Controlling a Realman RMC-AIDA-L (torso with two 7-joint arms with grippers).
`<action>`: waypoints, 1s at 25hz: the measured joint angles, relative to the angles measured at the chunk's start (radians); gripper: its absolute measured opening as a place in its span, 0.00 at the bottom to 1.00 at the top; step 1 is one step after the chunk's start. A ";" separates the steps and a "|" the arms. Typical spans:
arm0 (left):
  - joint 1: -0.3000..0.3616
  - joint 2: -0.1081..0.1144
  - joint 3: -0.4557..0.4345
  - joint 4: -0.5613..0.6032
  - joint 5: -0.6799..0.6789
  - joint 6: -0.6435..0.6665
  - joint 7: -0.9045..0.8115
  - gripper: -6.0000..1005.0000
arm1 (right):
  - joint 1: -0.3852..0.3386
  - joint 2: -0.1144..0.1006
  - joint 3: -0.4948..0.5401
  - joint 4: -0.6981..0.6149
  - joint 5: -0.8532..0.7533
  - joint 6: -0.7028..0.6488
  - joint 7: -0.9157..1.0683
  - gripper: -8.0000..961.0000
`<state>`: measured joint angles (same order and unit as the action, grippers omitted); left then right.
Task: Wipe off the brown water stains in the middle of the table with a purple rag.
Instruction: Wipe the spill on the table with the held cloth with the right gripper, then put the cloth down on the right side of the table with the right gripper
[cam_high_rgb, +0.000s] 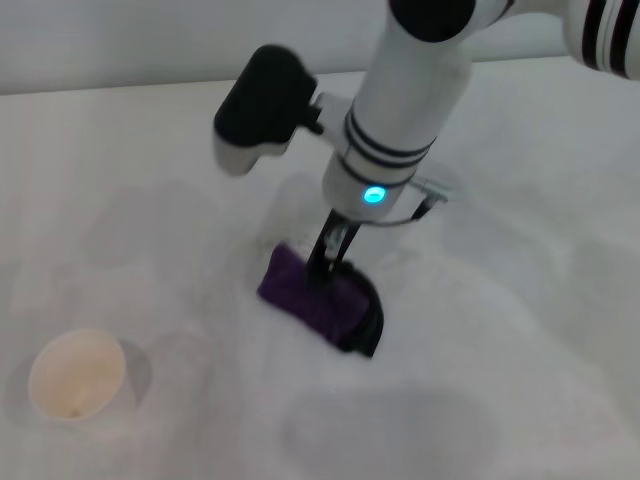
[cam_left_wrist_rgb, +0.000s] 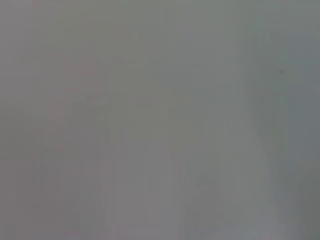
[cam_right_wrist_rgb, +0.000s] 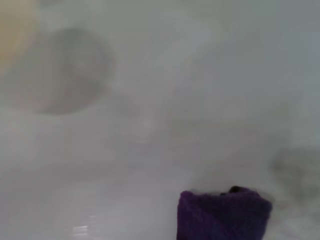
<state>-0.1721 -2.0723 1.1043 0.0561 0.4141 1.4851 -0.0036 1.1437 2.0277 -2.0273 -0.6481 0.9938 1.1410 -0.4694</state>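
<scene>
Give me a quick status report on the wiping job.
Right hand shut on purple rag, pressing it on the table. Left hand not in view. Faint brown stain visible. Paper cup off to the left, apart.

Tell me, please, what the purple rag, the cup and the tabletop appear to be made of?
The purple rag, pressed on the table under the right gripper, looks like soft woven cloth: wrinkled folds, matt, with a black edge. The cup seems to be paper: thin wall, dull cream inside. The table appears to be a smooth, matt white laminate or painted board, with faint greyish marks.
</scene>
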 joint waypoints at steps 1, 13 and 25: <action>0.000 0.000 0.000 0.000 0.000 0.000 0.000 0.87 | -0.003 0.000 0.021 0.013 -0.033 -0.012 0.004 0.08; 0.008 0.001 0.000 0.003 -0.039 0.000 -0.003 0.87 | -0.174 -0.012 0.360 -0.148 -0.403 0.093 0.031 0.08; -0.010 -0.001 0.003 0.004 -0.038 0.002 -0.010 0.87 | -0.297 -0.018 0.515 -0.185 -0.604 0.096 0.015 0.08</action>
<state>-0.1817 -2.0738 1.1076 0.0599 0.3759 1.4875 -0.0135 0.8469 2.0100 -1.5123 -0.8330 0.3895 1.2375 -0.4548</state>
